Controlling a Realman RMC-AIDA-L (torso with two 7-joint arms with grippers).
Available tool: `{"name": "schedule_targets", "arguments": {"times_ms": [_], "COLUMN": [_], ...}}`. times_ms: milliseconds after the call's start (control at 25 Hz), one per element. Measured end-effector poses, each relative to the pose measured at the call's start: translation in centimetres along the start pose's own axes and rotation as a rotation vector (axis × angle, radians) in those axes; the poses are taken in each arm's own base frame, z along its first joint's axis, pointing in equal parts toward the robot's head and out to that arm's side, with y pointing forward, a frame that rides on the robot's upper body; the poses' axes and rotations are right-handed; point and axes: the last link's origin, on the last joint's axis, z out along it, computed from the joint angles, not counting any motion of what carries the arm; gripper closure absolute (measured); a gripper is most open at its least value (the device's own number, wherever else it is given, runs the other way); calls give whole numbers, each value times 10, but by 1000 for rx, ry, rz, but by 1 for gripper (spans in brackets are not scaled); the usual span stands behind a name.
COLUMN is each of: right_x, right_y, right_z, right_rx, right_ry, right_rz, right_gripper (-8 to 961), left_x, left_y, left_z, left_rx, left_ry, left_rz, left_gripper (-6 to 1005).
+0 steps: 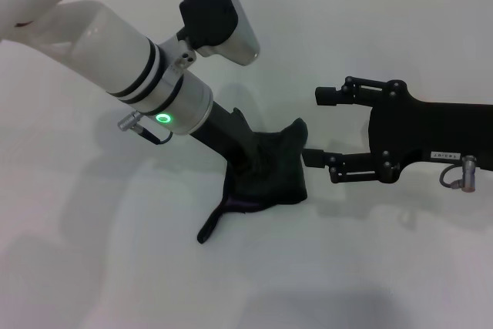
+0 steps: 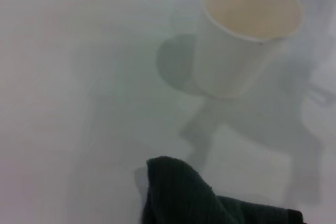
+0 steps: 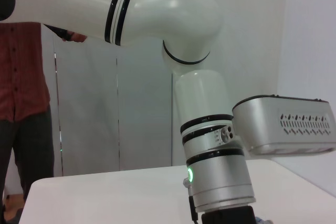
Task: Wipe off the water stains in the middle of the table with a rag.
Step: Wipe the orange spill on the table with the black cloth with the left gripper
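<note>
The left arm slants down from the upper left of the head view toward the centre of the frame, its white forearm ending in a dark wrist with a green ring light. The left gripper (image 1: 250, 161) is pressed down into the rag (image 1: 266, 175), and its fingers are closed on the cloth. The rag lies bunched at mid-frame on the table (image 1: 108, 267), its purplish hem and thin dark tail trailing toward the lower left. No water stain can be seen around it. Just right of the rag, the right gripper (image 1: 323, 127) reaches in from the right edge with its fingers spread wide, holding nothing; the lower finger tip sits just beside the rag's edge. The table is plain matte white. In the left wrist view a white paper cup (image 2: 247, 35) stands upright on it. The right wrist view shows pale wall panels and a person in a red shirt (image 3: 21, 77) at the left.
</note>
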Motion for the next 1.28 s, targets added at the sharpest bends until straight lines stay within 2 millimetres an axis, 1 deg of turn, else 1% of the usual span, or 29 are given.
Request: {"name": "schedule_targets", "arguments": {"times_ms": [440,760,880,1120,1280], "right_x": [2,2,1,1,2], "right_y": [1,1,1,1,1], "right_z": [-1,-1,-1,-1,-1], "right_rx": [2,2,1,1,2], "right_ry": [1,0,0,0,1], "right_rz": [7,6,5,5,10], "right_gripper": [128,128,128,128,128], "left_x": [8,10,7,3,1], "left_y": [8,15,16,14,9], "left_z": [2,4,5,6,6], "left_rx": [-44,-80,-84,-67,-34], "left_ry": [31,31,30,33,35], "left_rz": [53,73,69,57,46], "left_gripper": [968,968,968,968,968]}}
